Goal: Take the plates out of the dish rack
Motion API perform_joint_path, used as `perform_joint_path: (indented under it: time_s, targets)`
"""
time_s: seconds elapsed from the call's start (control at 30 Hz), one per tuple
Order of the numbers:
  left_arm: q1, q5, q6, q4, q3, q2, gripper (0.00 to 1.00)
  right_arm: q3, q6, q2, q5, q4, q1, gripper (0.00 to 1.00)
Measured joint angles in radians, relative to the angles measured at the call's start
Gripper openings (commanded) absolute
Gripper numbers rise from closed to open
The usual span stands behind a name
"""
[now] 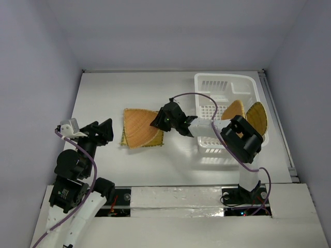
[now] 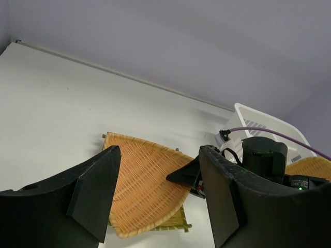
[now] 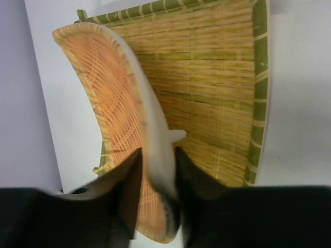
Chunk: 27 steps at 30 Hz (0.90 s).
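A rounded triangle plate [image 1: 138,126] lies over a square grid plate [image 1: 155,140] on the table, left of the white dish rack [image 1: 227,82]. My right gripper [image 1: 159,123] is opening at the triangle plate's right rim. In the right wrist view the fingers [image 3: 126,196] straddle that rim [image 3: 103,82] above the square plate [image 3: 217,77]. Two more plates [image 1: 234,109] [image 1: 257,118] stand on edge in the rack. My left gripper [image 1: 105,130] is open and empty, left of the stacked plates. Between its fingers the left wrist view shows the triangle plate [image 2: 145,181].
The right arm [image 1: 240,139] reaches across the rack's near left corner, with a purple cable looping over it. The left wrist view shows the rack [image 2: 258,121] at far right and the right gripper's tip [image 2: 186,173] at the plate. Walls enclose the table.
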Motion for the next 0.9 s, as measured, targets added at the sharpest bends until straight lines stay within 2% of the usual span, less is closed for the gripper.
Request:
perform_joint_path:
  time_s: [0.07,0.1,0.17,0.2,0.3,0.4,0.6,0.9]
  targets:
    - [0.000,0.002,0.000,0.000,0.000,0.000,0.59,-0.006,0.002,0.000,0.000,0.010,0.000,0.47]
    - [0.000,0.002,0.000,0.000,0.000,0.000,0.59,-0.006,0.000,0.000,0.000,0.009,0.000,0.57]
    - [0.000,0.003,0.000,0.000,0.000,0.000,0.59,-0.006,-0.007,0.000,0.000,0.002,0.000,0.65]
    - [0.000,0.003,0.000,0.000,0.000,0.000,0.59,-0.006,-0.013,0.000,0.001,-0.005,0.000,0.75]
    - [0.000,0.003,0.000,0.000,0.000,0.000,0.59,-0.005,-0.039,0.000,0.013,-0.047,0.000,0.87]
    - [0.000,0.003,0.000,0.000,0.000,0.000,0.59,0.005,-0.071,0.000,0.034,-0.100,0.000,0.94]
    - [0.000,0.003,0.000,0.000,0.000,0.000,0.59,0.074,-0.164,-0.005,0.111,-0.249,0.002,0.98]
    - [0.000,0.003,0.000,0.000,0.000,0.000,0.59,0.081,-0.244,-0.044,0.229,-0.407,0.002,1.00]
